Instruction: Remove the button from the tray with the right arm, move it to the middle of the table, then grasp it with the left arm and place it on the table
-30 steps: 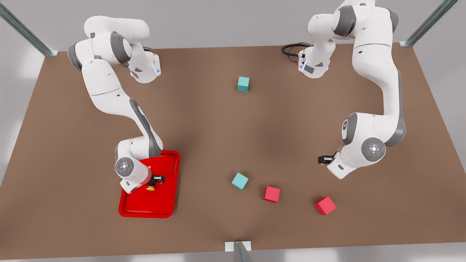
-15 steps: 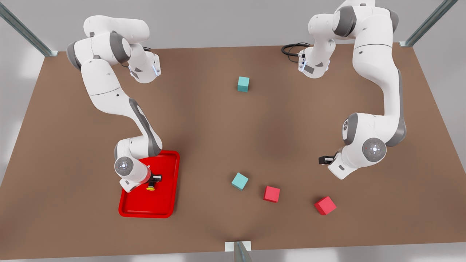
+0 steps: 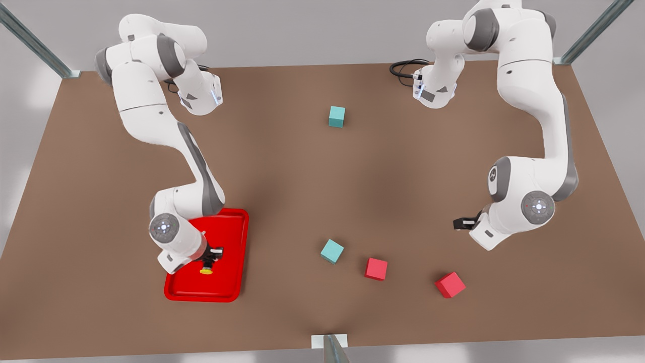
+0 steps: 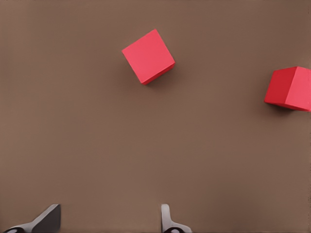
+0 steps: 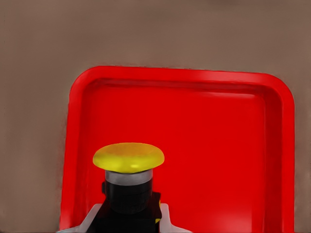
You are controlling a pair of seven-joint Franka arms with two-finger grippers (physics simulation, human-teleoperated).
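Your left hand (image 4: 109,218) hangs above the brown surface (image 4: 97,145), fingers spread apart with bare surface between them and nothing gripped. You have two fingertips (image 4: 46,219) showing at the frame edge. Two red cubes lie well beyond the hand: one red cube (image 4: 148,56) sits turned corner-on, the other red cube (image 4: 289,89) lies apart from it, cut by the frame edge.
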